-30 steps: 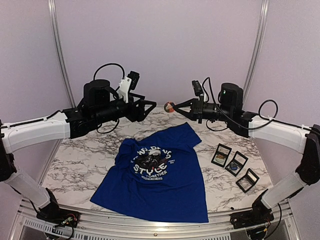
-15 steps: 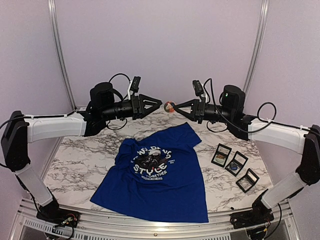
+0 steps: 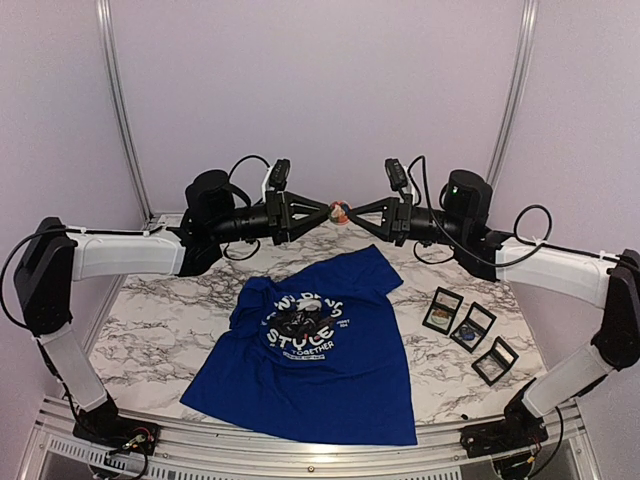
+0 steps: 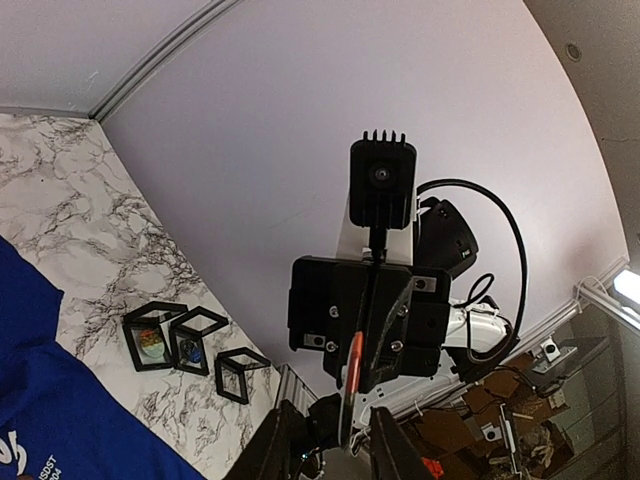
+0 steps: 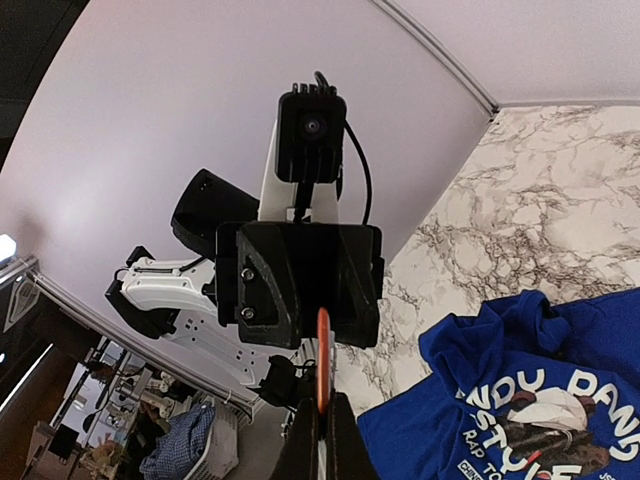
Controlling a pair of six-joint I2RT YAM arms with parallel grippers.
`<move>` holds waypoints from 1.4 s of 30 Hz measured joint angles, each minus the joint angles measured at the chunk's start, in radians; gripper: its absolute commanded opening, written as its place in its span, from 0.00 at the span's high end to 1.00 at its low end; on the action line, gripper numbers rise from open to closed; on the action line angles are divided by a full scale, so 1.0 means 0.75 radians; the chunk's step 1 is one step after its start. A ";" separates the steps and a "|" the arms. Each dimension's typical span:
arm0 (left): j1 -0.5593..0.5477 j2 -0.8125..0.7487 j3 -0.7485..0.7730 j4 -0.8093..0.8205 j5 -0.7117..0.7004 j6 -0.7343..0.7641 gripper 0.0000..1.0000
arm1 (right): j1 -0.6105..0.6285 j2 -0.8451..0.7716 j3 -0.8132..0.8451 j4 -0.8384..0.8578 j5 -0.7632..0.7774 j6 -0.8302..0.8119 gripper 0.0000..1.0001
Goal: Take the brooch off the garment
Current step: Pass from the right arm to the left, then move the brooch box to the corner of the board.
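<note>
The brooch (image 3: 340, 211), a small round orange-rimmed piece, hangs in mid-air above the far side of the table. My right gripper (image 3: 350, 212) is shut on it; in the right wrist view the brooch (image 5: 322, 372) stands edge-on between the pinched fingertips. My left gripper (image 3: 330, 210) meets it from the left. In the left wrist view the brooch (image 4: 351, 385) sits between the left fingers (image 4: 281, 430) with a gap on each side. The garment (image 3: 320, 350), a royal-blue T-shirt with white lettering, lies rumpled on the marble below.
Three small black display frames (image 3: 473, 327) lie on the marble at the right of the garment; two of them hold small items. Pale lilac walls and metal corner posts close the back. The table's metal front rail (image 3: 300, 450) runs between the arm bases.
My left arm has swung right until its fingertips straddle the brooch, and its jaws have narrowed. The right arm and the brooch have stayed in place.
</note>
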 measured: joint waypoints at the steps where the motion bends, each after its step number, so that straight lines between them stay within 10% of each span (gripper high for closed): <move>1: 0.000 0.004 0.000 0.008 0.004 -0.007 0.72 | 0.000 0.002 0.000 0.002 -0.001 0.001 1.00; 23: -0.012 0.070 0.048 0.073 0.091 -0.077 1.00 | -0.002 0.030 -0.003 0.027 -0.020 0.027 1.00; 37: -0.052 0.113 0.049 0.106 0.002 -0.143 1.00 | -0.006 -0.131 0.018 -0.419 0.344 -0.238 0.32; 42: -0.130 0.226 0.080 0.130 -0.029 -0.175 1.00 | -0.007 -0.281 0.070 -0.600 0.554 -0.360 0.22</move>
